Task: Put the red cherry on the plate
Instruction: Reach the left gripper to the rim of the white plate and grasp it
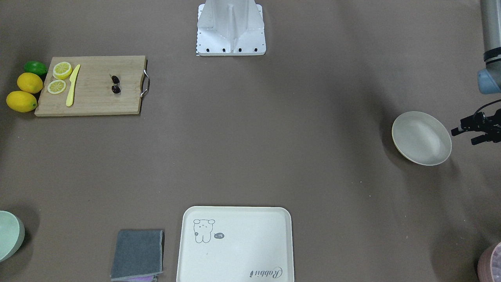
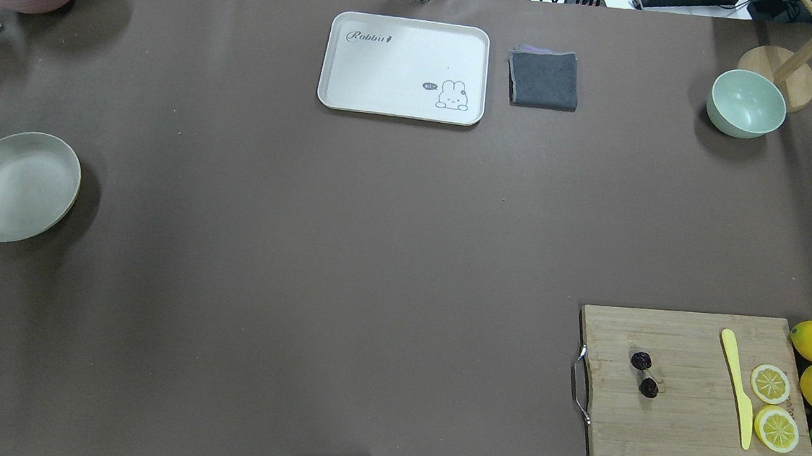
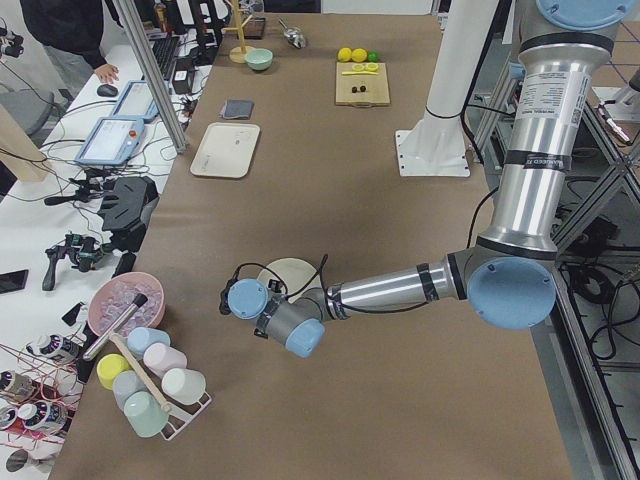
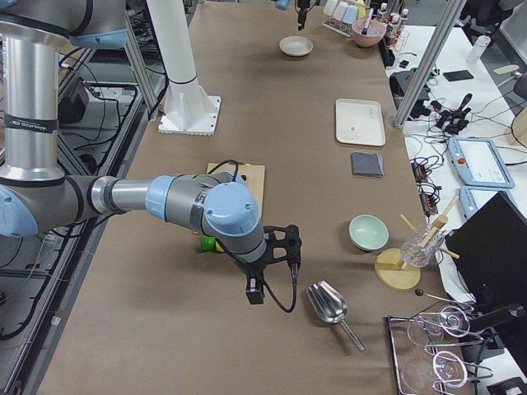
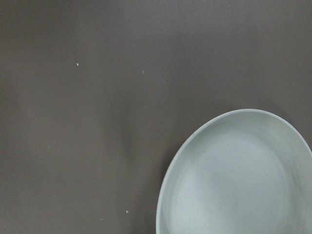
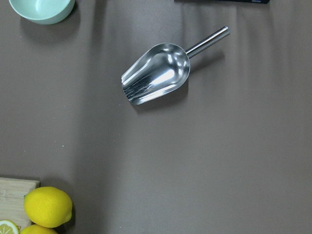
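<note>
the red cherry (image 2: pixel 644 374) lies on the wooden board (image 2: pixel 687 431), close to the board's metal handle, on the near right side of the overhead view. it is two tiny dark balls joined by thin stems. it sits apart from the lemon slices (image 2: pixel 770 383) and the yellow knife (image 2: pixel 737 388). there is bare wood all around it, which should make it easy to reach from above.

the plate (image 2: pixel 18 186) is well apart from it, at the left edge of the same view. nothing is in it, so it looks ready for the fruit.

the left end effector (image 1: pixel 473 131) hangs just beside the plate, and its camera looks down on the plate's rim. it is released. the right end effector (image 4: pixel 268 263) hangs past the end of the board, above the brown worktop (image 2: pixel 375 254), near a metal scoop (image 6: pixel 156 73) and the whole lemons (image 6: pixel 48 207). it shows only from the side, but it is released too.

i think the job has not begun. the right arm is closer to the cherry, so it will likely do the picking. the cherry is small and round and might roll or slip, so the pinch has to be gentle and right on it. then comes a long trip across to the plate.
</note>
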